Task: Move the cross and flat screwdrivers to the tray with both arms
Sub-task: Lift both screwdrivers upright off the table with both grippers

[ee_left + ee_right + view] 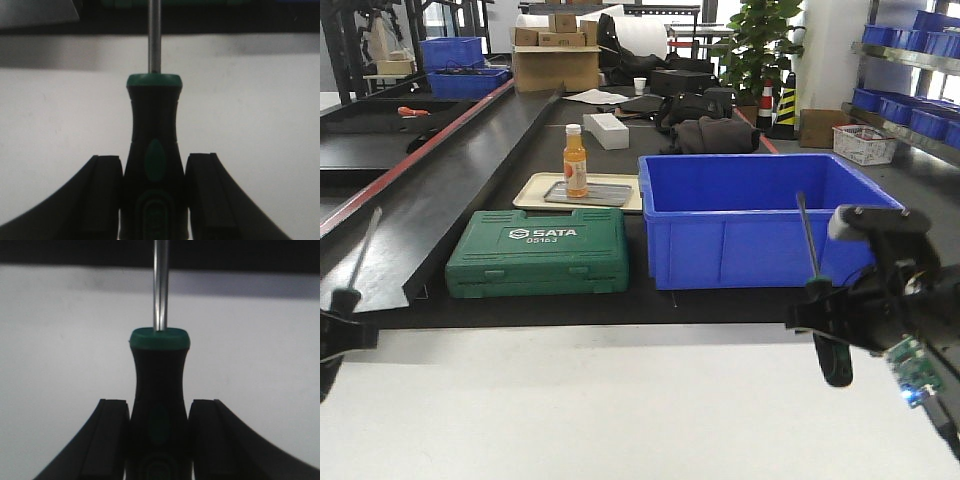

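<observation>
My left gripper (154,165) is shut on the black-and-green handle of one screwdriver (154,130), whose steel shaft points away over the white surface. In the front view that screwdriver (360,255) slants up at the far left edge. My right gripper (159,407) is shut on the other screwdriver (159,375); in the front view this screwdriver (807,240) stands nearly upright before the blue bin, above the right gripper (817,300). Neither tip shows clearly, so I cannot tell cross from flat. The grey tray (610,192) lies farther back, left of the bin.
An orange bottle (576,160) stands on the grey tray, which rests in a cream tray (532,190). A green SATA case (538,252) lies in front of them. The deep blue bin (750,225) is right of centre. A black sloped ramp (440,190) runs along the left.
</observation>
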Controlling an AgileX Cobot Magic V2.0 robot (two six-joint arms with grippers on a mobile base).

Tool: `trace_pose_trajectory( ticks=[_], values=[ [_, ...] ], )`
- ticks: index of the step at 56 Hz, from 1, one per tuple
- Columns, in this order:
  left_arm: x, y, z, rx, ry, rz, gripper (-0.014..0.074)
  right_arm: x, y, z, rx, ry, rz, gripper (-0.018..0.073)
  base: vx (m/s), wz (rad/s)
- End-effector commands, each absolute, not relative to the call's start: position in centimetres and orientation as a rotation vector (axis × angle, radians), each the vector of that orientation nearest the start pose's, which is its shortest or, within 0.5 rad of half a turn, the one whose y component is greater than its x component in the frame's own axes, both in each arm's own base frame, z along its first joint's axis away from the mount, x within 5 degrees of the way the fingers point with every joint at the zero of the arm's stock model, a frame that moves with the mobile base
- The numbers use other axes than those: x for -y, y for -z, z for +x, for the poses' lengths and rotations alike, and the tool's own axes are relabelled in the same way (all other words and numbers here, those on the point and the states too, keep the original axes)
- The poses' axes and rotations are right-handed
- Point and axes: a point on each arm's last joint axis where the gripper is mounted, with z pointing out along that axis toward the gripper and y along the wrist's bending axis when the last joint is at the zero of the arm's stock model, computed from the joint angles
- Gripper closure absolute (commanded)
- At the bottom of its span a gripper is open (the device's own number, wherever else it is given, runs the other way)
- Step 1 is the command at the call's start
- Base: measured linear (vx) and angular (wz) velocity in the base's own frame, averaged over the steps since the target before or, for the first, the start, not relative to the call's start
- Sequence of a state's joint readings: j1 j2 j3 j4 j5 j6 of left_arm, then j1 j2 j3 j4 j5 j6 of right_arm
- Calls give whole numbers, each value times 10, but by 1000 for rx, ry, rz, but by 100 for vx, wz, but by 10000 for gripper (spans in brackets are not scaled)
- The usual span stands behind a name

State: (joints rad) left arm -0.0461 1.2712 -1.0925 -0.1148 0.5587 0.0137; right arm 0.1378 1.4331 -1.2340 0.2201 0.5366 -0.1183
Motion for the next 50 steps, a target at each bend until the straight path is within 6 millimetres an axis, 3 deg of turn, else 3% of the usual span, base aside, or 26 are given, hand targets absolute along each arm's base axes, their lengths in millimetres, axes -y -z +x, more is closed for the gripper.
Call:
trace_pose_trajectory(
  ticks=[1,8,27,37,50],
  values=[
    [18,-395,248,-1968,154,-14,599,-51,-395,295,-1959,-258,-127,567,0,0],
    [16,-408,214,-1871,155,-13,599,-46,-400,262,-1845,-249,-119,567,0,0],
    [12,-414,143,-1714,144,8,599,-32,-406,172,-1680,-235,-122,567,0,0],
    [11,-422,121,-1646,145,11,599,-29,-404,152,-1646,-235,-122,567,0,0],
    [11,-422,122,-1652,145,11,599,-30,-404,150,-1651,-239,-126,567,0,0]
  ],
)
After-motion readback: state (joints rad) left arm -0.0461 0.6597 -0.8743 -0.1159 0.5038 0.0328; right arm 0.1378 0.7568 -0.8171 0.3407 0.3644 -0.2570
